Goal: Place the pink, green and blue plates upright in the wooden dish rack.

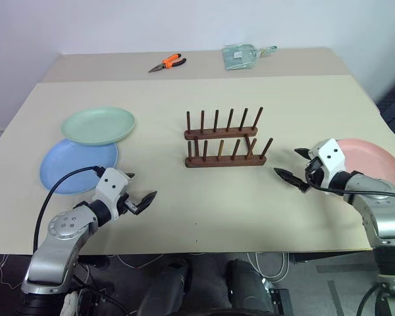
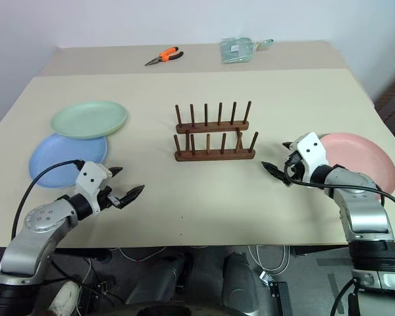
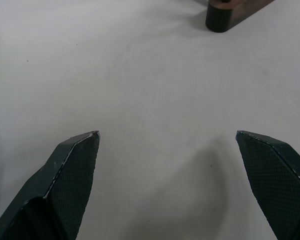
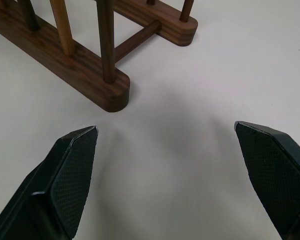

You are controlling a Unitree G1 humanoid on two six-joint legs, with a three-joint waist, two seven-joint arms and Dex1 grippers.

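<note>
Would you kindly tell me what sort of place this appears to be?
Probably a lab or workshop test bench, not a kitchen: a bare beige table with orange-handled pliers lying behind a dark wooden peg dish rack.

No readable text, label, brand, number or sign on anything in view.

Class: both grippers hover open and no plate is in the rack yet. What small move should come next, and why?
Probably bring the left gripper in to the left end of the rack, with the right gripper staying by its right end. Both grippers are low over the table and point toward the rack. The wooden dish rack stands empty, and the left gripper is open too.
</note>
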